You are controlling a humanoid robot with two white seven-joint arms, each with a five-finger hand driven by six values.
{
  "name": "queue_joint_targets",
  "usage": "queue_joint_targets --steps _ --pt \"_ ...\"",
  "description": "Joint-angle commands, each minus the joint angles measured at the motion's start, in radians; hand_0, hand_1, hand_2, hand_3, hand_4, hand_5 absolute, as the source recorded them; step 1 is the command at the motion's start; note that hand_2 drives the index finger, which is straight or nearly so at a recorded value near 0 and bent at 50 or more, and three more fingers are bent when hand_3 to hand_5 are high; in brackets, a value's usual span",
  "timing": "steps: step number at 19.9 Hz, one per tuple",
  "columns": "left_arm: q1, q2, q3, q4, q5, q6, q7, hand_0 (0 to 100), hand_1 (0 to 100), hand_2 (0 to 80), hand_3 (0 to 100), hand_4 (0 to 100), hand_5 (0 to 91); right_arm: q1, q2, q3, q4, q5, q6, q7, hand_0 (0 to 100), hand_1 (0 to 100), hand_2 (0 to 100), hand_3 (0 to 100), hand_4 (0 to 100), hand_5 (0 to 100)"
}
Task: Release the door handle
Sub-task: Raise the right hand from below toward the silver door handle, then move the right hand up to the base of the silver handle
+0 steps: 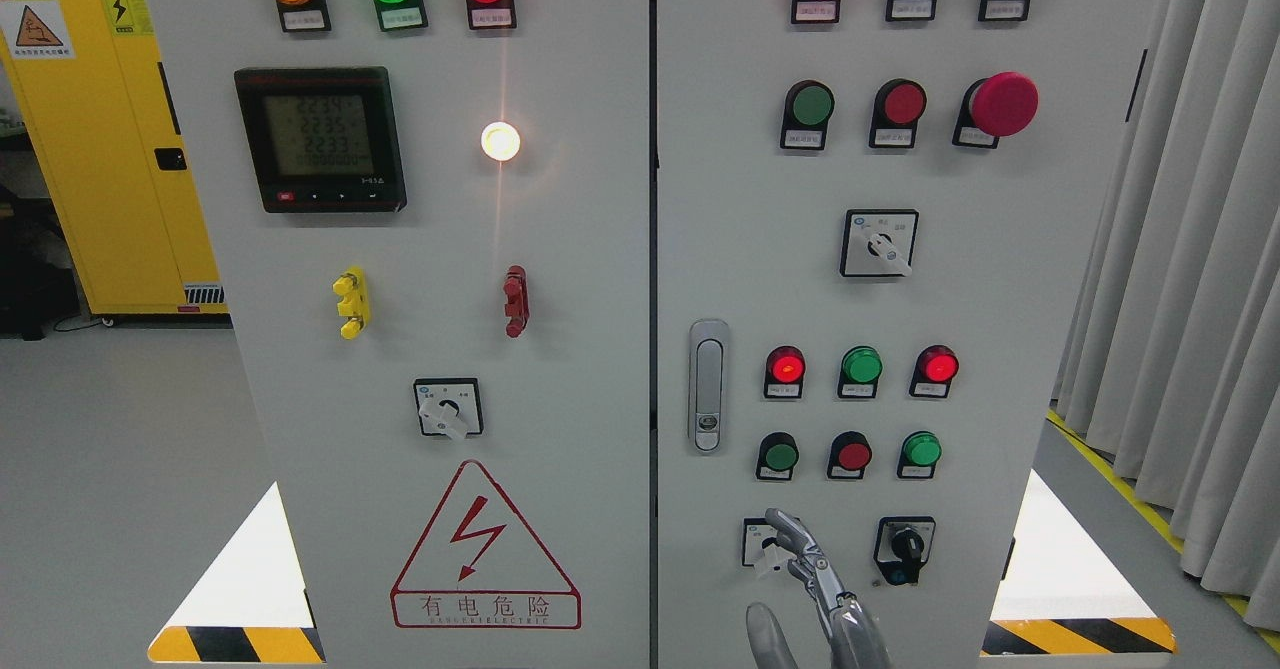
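Note:
The silver door handle (708,386) sits flush and upright on the left edge of the right cabinet door (1000,369). My right hand (800,579) comes up from the bottom edge, right of the middle. It is mostly closed, with only the index finger stretched up and the thumb (765,634) apart. It holds nothing. It is well below the handle and apart from it, in front of a small rotary switch (758,544). My left hand is not in view.
Both grey cabinet doors look shut, with a dark seam (653,349) between them. The right door carries lamps, push buttons, a red mushroom button (1003,104) and selector switches. A yellow cabinet (110,149) stands at the far left and grey curtains (1200,249) hang at the right.

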Motion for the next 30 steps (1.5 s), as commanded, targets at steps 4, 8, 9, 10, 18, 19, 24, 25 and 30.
queue_joint_targets --steps 4,8,9,10,18,19,24,25,30 --pt "0.0 0.0 0.0 0.0 0.0 -0.001 0.0 12 56 0.0 0 0 0.0 -0.043 0.056 0.013 0.02 0.415 0.074 0.001 53 39 0 100 100 100" --pt "0.0 0.0 0.0 0.0 0.0 -0.001 0.0 12 56 0.0 0 0 0.0 -0.086 0.092 0.014 0.066 0.634 0.074 0.044 52 38 0 100 100 100" --pt "0.0 0.0 0.0 0.0 0.0 -0.001 0.0 12 56 0.0 0 0 0.0 -0.087 0.1 0.013 0.066 0.659 0.074 0.064 52 38 0 100 100 100" --pt "0.0 0.0 0.0 0.0 0.0 -0.001 0.0 12 56 0.0 0 0 0.0 -0.089 0.1 0.011 0.066 0.687 0.074 0.076 53 38 0 100 100 100" --pt "0.0 0.0 0.0 0.0 0.0 -0.001 0.0 12 56 0.0 0 0 0.0 -0.144 0.146 0.006 0.119 0.889 0.083 0.081 58 35 0 100 100 100" --pt "0.0 0.0 0.0 0.0 0.0 -0.001 0.0 12 56 0.0 0 0 0.0 -0.147 0.148 0.006 0.132 0.909 0.085 0.084 61 34 0 100 100 100" --pt "0.0 0.0 0.0 0.0 0.0 -0.001 0.0 12 56 0.0 0 0 0.0 -0.181 0.163 0.01 0.164 0.943 0.117 0.084 65 33 0 100 100 100" --pt "0.0 0.0 0.0 0.0 0.0 -0.001 0.0 12 56 0.0 0 0 0.0 -0.183 0.161 0.014 0.17 0.961 0.12 0.084 65 33 0 100 100 100" --pt "0.0 0.0 0.0 0.0 0.0 -0.001 0.0 12 56 0.0 0 0 0.0 -0.193 0.163 0.026 0.185 1.004 0.159 0.084 66 33 0 100 100 100"
